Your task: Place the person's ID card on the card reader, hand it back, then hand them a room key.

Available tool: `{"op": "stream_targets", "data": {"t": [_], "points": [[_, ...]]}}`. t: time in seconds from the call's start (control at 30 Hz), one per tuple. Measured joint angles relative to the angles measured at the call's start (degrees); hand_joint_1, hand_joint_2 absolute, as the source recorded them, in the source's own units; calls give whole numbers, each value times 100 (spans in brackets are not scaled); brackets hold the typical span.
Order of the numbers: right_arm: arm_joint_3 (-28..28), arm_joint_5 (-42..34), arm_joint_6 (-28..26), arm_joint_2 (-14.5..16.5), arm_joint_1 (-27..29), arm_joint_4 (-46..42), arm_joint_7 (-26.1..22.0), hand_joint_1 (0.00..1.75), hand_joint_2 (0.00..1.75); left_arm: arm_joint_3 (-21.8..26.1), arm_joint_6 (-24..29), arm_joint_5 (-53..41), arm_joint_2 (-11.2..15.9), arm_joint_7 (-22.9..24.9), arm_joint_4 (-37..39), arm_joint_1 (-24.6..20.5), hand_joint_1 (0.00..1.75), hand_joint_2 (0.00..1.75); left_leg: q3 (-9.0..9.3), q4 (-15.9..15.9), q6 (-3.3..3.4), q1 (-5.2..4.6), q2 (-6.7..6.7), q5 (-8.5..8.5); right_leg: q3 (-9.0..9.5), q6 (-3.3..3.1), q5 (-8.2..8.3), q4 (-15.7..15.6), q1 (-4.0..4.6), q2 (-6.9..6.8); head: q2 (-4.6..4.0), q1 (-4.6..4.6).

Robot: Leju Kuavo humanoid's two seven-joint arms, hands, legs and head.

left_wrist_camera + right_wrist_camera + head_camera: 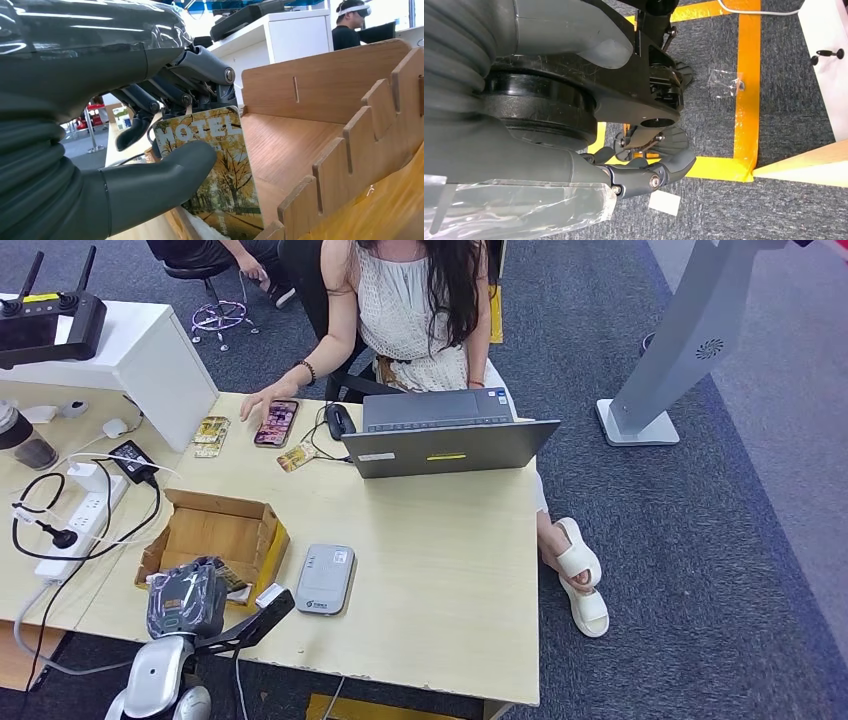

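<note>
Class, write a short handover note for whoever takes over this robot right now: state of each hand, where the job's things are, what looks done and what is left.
Left hand: pinches a hotel key card between thumb and fingers, at the wooden box on the desk.
Right hand: hangs down over the carpet, fingers curled, holding nothing.
Card reader: grey, on the desk beside the box, nothing on it.
Person: seated across the desk, one hand by a phone.
Done: key card picked up. Whether the ID step is finished cannot be told.
Left: hand the key card to the person.
</note>
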Motion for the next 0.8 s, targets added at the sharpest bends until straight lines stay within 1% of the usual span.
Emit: {"op": "stream_targets", "data": {"t": [0.1,0.23,0.5,0.67,0.8], "points": [[-3,8,-5,0,0,0,-1,0,175,0,25,-54,-2,63,0,2,175,175,0,0,0,0,0,0,0,0,0,0,0,0,0,0],[-25,10,-10,0,0,0,-9,0,175,0,193,-105,-4,137,-1,6,175,175,0,0,0,0,0,0,-1,0,0,0,0,0,0,0],[-91,6,-8,0,-2,0,-38,0,175,1,307,-133,-6,148,-49,-15,175,175,0,0,0,0,0,0,-1,0,0,0,0,0,0,0],[-127,3,-3,0,-6,0,-87,0,175,6,323,-137,-4,148,-197,-155,175,175,0,0,0,0,-1,0,0,0,0,0,0,-1,0,1],[-130,25,-3,0,-18,0,-89,0,175,9,395,-195,2,157,-304,-407,175,175,0,1,1,0,-2,2,1,0,2,1,0,-2,0,1]]}}
